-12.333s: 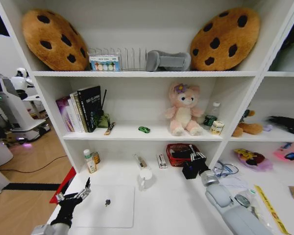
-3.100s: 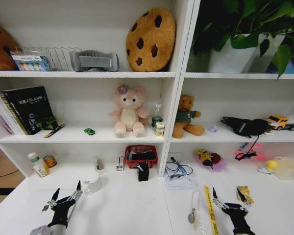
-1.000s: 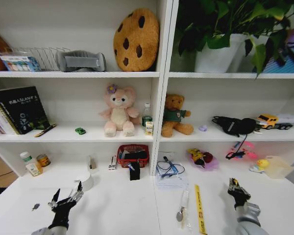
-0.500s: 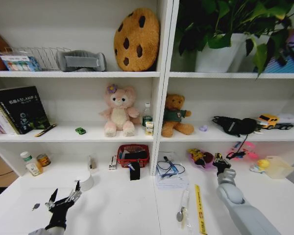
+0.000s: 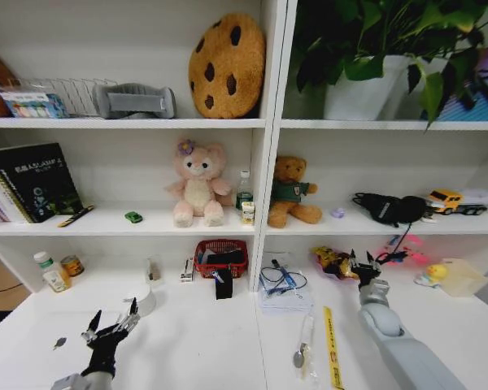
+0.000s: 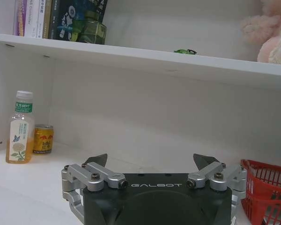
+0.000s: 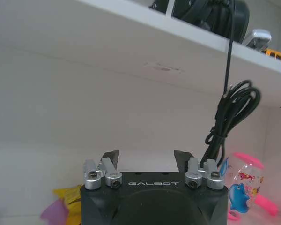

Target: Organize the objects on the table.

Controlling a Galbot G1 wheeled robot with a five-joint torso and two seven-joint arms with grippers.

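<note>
On the white table (image 5: pixel 203 341) lie a yellow ruler (image 5: pixel 331 345) and a clear-wrapped spoon (image 5: pixel 301 348); a coiled cable rests on a stack of papers. A tiny green toy car (image 5: pixel 133 217) (image 6: pixel 185 51) and a black pen (image 5: pixel 75 216) sit on the shelf above. My left gripper (image 5: pixel 110 327) (image 6: pixel 150 161) hovers open and empty over the table's front left. My right gripper (image 5: pixel 363 262) (image 7: pixel 147 157) is stretched toward the back right, open and empty, beside a yellow and purple toy (image 5: pixel 333 262) (image 7: pixel 68 206).
A red basket (image 5: pixel 221 256) (image 6: pixel 267 192), a white cup (image 5: pixel 142 299), a bottle (image 5: pixel 45 270) (image 6: pixel 18 126) and a can (image 5: pixel 71 265) stand along the back. A black cable (image 7: pixel 229 117) hangs from headphones (image 5: pixel 386 208) ahead of the right gripper, near a pink toy (image 7: pixel 246 185).
My right arm has swung from the front right forward and slightly down to the back of the table, and its fingers have spread. The left gripper has barely moved.
</note>
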